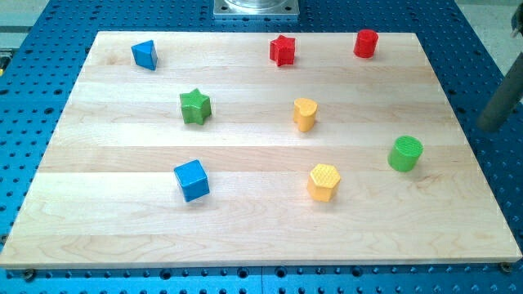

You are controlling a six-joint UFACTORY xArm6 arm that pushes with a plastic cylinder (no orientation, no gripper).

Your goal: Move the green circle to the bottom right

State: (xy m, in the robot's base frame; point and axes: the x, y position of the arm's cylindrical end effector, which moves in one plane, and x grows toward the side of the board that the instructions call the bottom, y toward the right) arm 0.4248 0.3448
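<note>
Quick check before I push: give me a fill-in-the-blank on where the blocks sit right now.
1. The green cylinder sits near the board's ___ edge.
2. The yellow hexagon lies to the green cylinder's ___.
3. The block nearest the view's top left is the ___ triangle.
4. The red star sits left of the red ___.

Answers: right; left; blue; cylinder

No readable text anywhere

The pale wooden board (261, 237), the coloured plastic blocks on it and the blue perforated metal table (33, 90) around it carry no letters, numbers, labels, brand marks or signs that can be read.
</note>
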